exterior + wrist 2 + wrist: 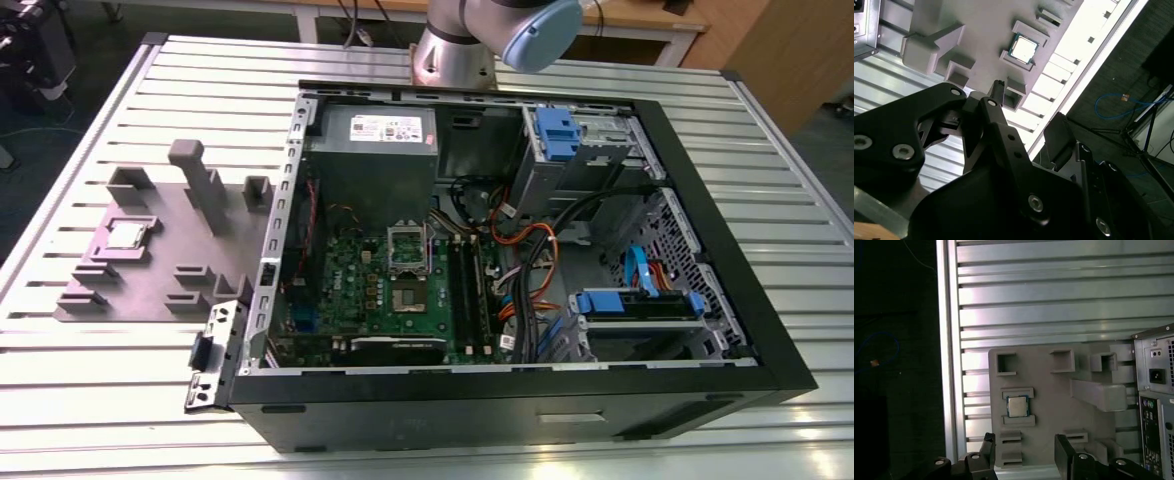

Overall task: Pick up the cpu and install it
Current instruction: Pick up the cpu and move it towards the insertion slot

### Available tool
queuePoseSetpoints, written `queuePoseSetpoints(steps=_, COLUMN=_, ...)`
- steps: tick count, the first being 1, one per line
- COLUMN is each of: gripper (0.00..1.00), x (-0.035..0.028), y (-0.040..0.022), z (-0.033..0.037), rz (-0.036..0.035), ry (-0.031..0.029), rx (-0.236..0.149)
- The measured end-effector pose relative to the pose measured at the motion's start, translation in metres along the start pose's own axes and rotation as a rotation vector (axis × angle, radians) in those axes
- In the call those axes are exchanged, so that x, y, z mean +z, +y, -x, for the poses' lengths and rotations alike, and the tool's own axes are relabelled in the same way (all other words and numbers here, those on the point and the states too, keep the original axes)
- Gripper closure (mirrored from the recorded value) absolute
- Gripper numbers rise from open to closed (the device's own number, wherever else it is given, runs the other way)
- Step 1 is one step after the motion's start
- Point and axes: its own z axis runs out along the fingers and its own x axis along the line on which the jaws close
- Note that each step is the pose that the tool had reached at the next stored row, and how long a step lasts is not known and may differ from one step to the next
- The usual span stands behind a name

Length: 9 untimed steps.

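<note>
The cpu (127, 234) is seen lying flat in a small pocket of the grey holder (147, 290), which is set on the ribbed metal desk (107, 400). In the exterior view it is found at nine o'clock from the open computer case (534, 410), well apart from the green board (360, 290) inside. The arm (461, 40) is seen at twelve o'clock of that view. In both wrist views the hand (1029, 102) (1024, 440) is partly open. Nothing is gripped, and the cpu is not touched.
</note>
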Motion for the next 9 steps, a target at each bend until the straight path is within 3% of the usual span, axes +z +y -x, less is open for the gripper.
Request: queuePoseSetpoints(steps=9, gripper=0.41, x=0.0019, y=-0.0001, z=0.0, rz=0.0, ry=0.0, rx=0.0)
